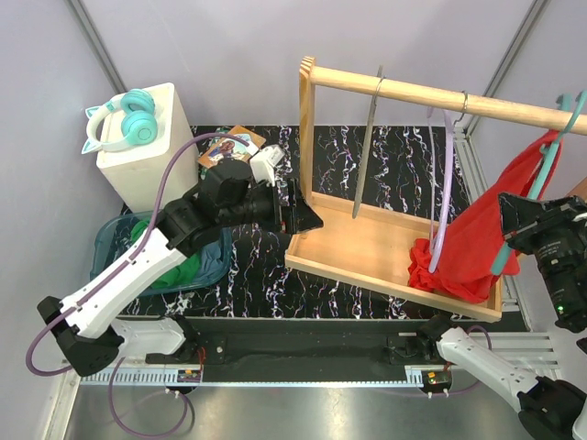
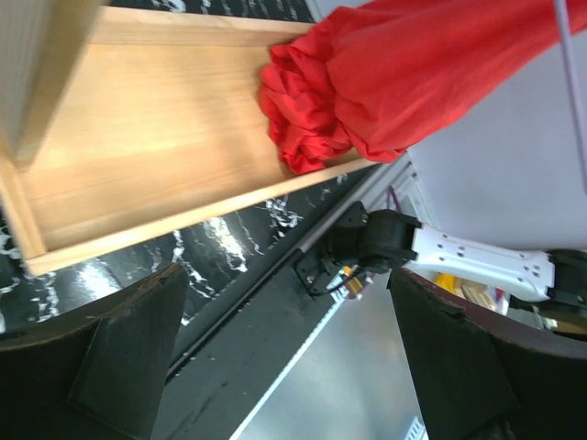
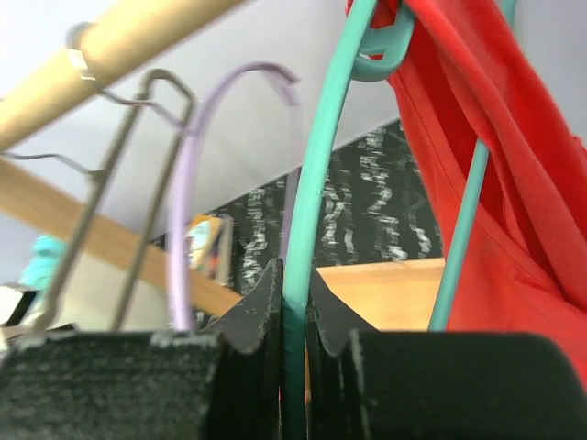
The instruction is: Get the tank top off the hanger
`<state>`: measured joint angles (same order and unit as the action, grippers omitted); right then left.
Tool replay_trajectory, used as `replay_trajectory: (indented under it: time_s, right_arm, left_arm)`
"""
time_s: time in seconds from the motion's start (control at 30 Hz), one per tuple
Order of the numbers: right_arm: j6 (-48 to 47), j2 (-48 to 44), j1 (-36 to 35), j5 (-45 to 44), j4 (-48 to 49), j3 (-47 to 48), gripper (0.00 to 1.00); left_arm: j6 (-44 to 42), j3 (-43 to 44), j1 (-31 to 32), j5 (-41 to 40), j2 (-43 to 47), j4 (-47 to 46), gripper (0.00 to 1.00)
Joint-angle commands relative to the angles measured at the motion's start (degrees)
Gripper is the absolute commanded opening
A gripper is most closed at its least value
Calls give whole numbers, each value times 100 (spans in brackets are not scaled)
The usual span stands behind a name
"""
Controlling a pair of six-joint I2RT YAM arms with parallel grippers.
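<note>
Marbled tabletop (image 1: 257, 266), wooden rack (image 1: 367, 243). At rack's right end, right gripper (image 3: 293, 280) clamped on teal hanger (image 3: 321, 156) — likely bracing it to strip red tank top (image 1: 472, 243); left gripper (image 2: 293, 353) agape, empty.

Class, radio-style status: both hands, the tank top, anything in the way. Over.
Left hand open, empty. Right hand shut on teal hanger. Red tank top on that hanger, hem bunched in wooden tray. Purple hanger close alongside.

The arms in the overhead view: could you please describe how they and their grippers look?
Both the left arm and the right arm have white links with black joints. A lilac cable loops along the left one. The left gripper and the right gripper are black, with broad wedge-shaped fingers.
</note>
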<state>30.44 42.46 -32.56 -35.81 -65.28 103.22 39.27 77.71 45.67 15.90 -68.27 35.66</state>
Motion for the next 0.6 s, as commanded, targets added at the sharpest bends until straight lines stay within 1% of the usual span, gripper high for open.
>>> replay_trajectory:
  time_s: [0.0,0.17,0.3,0.47,0.57]
  right_arm:
    - [-389,123,21,917,920,339,0]
    - [-460,122,21,1445,1069,497,0]
    - [-442,0,21,1735,1148,384,0]
    - [-337,-299,21,1700,1289,129,0]
    - [-284,-414,21,1884,1298,119,0]
  left_arm:
    - [248,-107,188,167,253,-560,95]
    - [380,-256,504,80,305,-674,95]
    - [459,-301,802,-52,297,-727,95]
    - [503,-274,1040,-166,235,-788,95]
    - [538,-265,1146,-166,191,-824,95]
